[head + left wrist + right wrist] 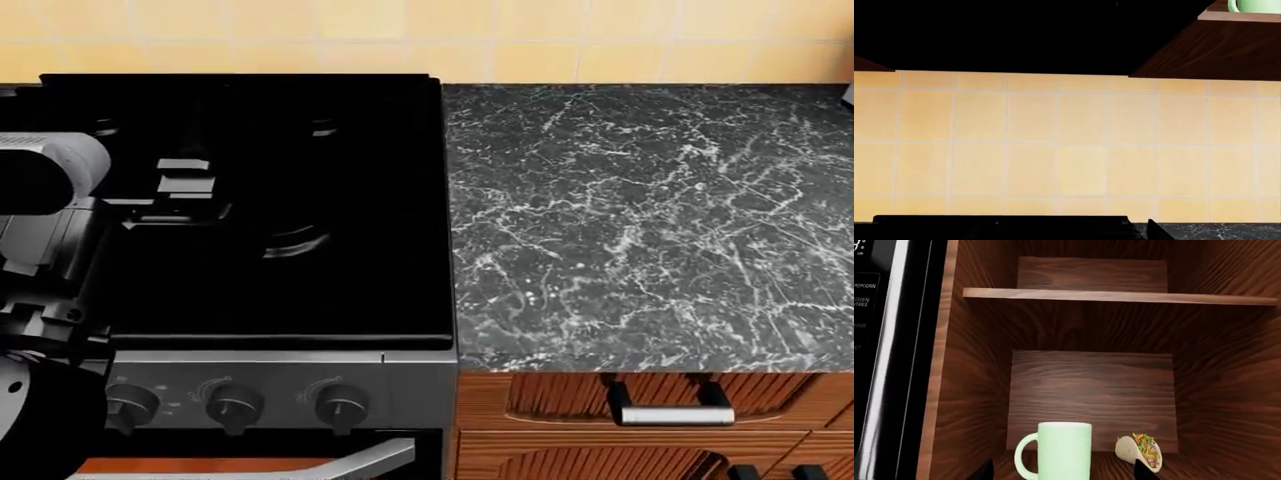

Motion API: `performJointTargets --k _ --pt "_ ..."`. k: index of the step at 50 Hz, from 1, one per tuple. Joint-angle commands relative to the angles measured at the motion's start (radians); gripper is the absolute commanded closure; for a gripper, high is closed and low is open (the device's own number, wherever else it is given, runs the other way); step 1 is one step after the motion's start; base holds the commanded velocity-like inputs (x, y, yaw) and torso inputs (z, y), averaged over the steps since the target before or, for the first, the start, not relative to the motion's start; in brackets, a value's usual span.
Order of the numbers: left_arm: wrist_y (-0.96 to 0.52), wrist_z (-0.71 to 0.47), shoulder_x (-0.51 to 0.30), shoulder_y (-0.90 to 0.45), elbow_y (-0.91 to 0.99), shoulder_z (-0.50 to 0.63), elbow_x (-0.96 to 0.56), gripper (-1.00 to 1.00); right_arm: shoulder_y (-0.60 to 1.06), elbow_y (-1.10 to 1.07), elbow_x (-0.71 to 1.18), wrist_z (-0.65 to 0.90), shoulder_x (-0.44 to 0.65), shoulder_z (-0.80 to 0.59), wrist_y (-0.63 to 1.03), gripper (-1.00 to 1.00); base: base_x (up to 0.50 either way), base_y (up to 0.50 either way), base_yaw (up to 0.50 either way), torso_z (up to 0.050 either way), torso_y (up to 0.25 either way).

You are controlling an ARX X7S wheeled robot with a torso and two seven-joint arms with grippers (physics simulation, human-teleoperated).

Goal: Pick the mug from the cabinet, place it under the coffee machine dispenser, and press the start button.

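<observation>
Readable text only in right wrist view, on glossy black microwave control panel (874, 340) at far left of frame. "POPCORN" in small pale caps in upper left. Below it a label cut by frame edge, reading "OZEN" over "TREE". Further down another cut label ending in "OIE" or similar, too small to be sure. At top left corner, part of a pale digit and tiny figures like "306", unclear. Head view: stove knobs at lower left carry tiny marks, unreadable. Left wrist view: no text.
</observation>
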Motion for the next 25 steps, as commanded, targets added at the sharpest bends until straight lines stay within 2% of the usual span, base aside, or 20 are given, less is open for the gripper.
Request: performJointTargets --k 1,25 --pt "0.007 -0.003 -0.003 0.009 0.0 -0.002 -0.007 -1.0 0.001 0.007 -0.015 0.014 -0.002 -0.007 0.001 -1.0 0.0 0.0 0.0 0.0 0.0" --pt "0.018 -0.012 -0.012 0.012 -0.005 -0.001 -0.019 -1.0 0.001 0.006 0.001 0.015 -0.003 0.0 0.012 -1.0 0.08 0.0 0.0 0.0 0.0"
